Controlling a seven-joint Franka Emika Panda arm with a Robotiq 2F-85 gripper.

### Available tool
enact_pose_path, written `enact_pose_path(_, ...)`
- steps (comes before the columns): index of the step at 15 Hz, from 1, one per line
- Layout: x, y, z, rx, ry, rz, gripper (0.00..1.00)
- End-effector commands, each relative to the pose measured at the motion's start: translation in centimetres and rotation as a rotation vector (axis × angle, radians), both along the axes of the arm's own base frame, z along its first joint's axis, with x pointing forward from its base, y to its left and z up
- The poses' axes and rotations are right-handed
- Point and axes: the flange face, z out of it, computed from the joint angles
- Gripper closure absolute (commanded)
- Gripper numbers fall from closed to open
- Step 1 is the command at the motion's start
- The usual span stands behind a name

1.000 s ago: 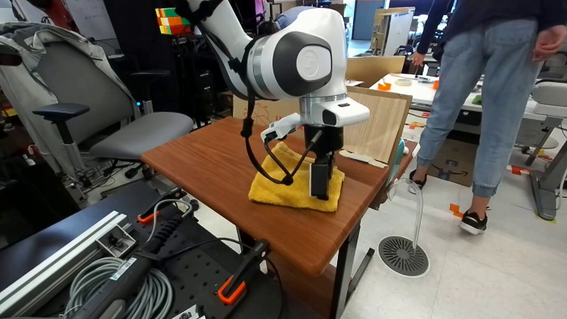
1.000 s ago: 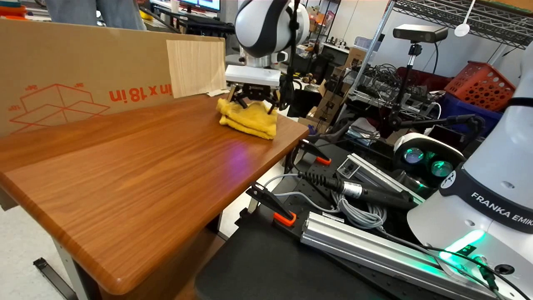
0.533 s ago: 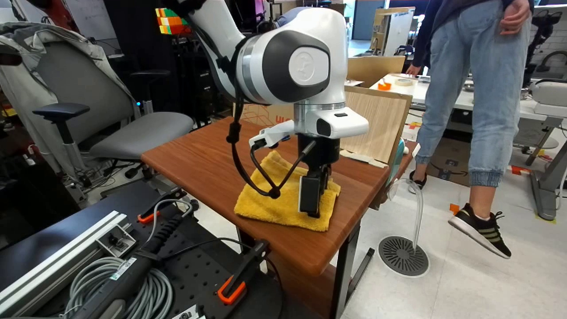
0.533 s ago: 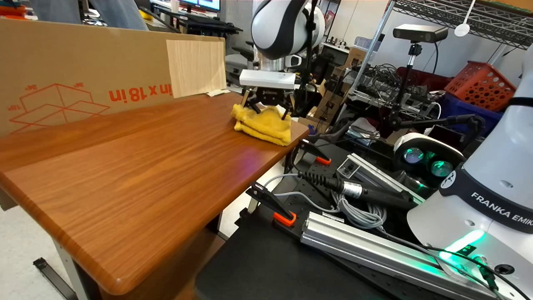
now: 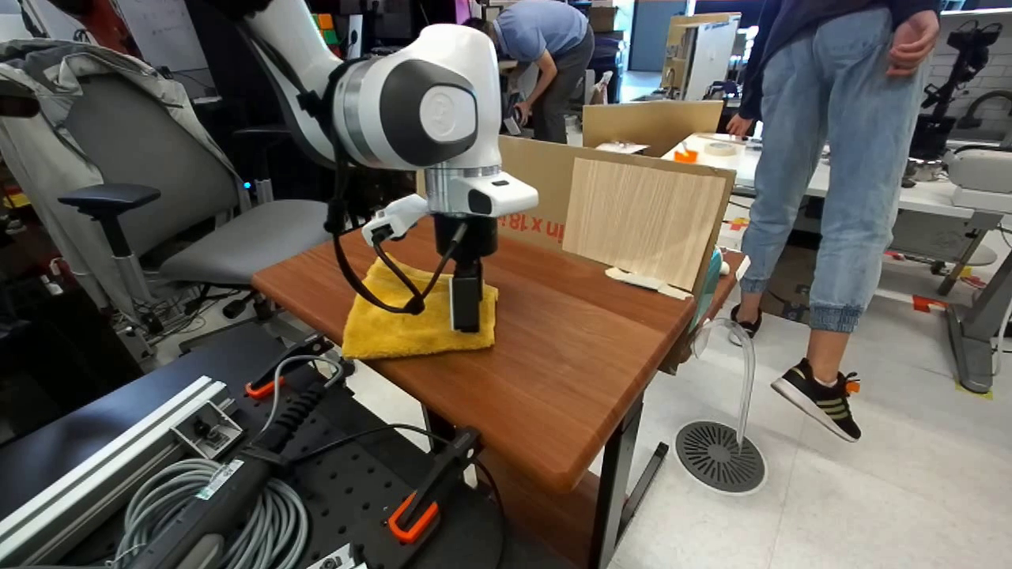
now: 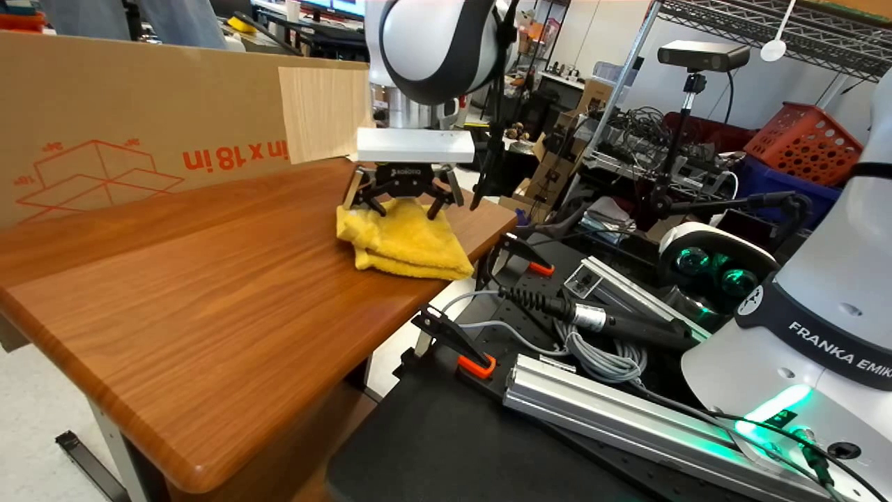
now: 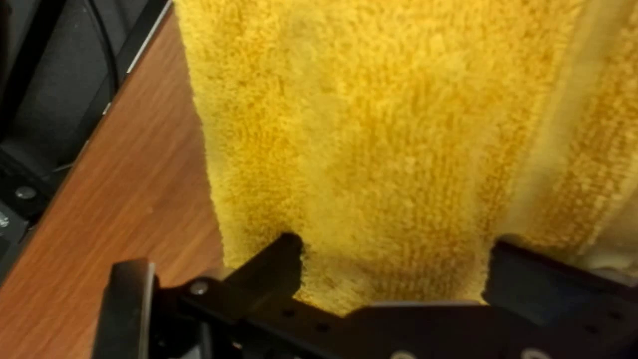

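Observation:
A folded yellow cloth (image 5: 403, 328) lies on the brown wooden table (image 5: 569, 395). In the other exterior picture the cloth (image 6: 411, 244) shows stacked layers and sits close to the table's edge. My gripper (image 6: 407, 215) points straight down onto it, fingertips spread apart and touching or pressing into its top. From the wrist, yellow fabric (image 7: 379, 129) fills most of the picture. There the gripper (image 7: 396, 242) comes in from below with a wide gap between its dark fingers (image 7: 279, 264). Cloth shows flat beneath that gap, not pinched. The exact depth of contact is hidden.
A cardboard sheet (image 6: 174, 104) with a pale wood panel (image 6: 324, 111) stands along the table's far side. Beside the table, a black bench carries orange-tipped clamps (image 5: 415, 518), coiled grey cable (image 5: 269, 521) and an aluminium rail (image 6: 613, 418). A person (image 5: 830, 158) stands behind.
Gripper and cloth have slid together across the table, first toward the near corner, then leftward in both exterior views. The fingers stay apart. The standing person's leg has shifted.

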Motion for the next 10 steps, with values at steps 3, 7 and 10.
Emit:
enact_pose_path(3, -0.1, 5.8, -3.0, -0.033, -0.056, 0.240, 0.00)
enact_pose_path(7, 1.5, 4.9, -2.4, -0.097, -0.133, 0.298, 0.00)
enact_pose_path(10, 2.5, 4.8, 0.9, -0.073, -0.205, 0.288, 0.00)
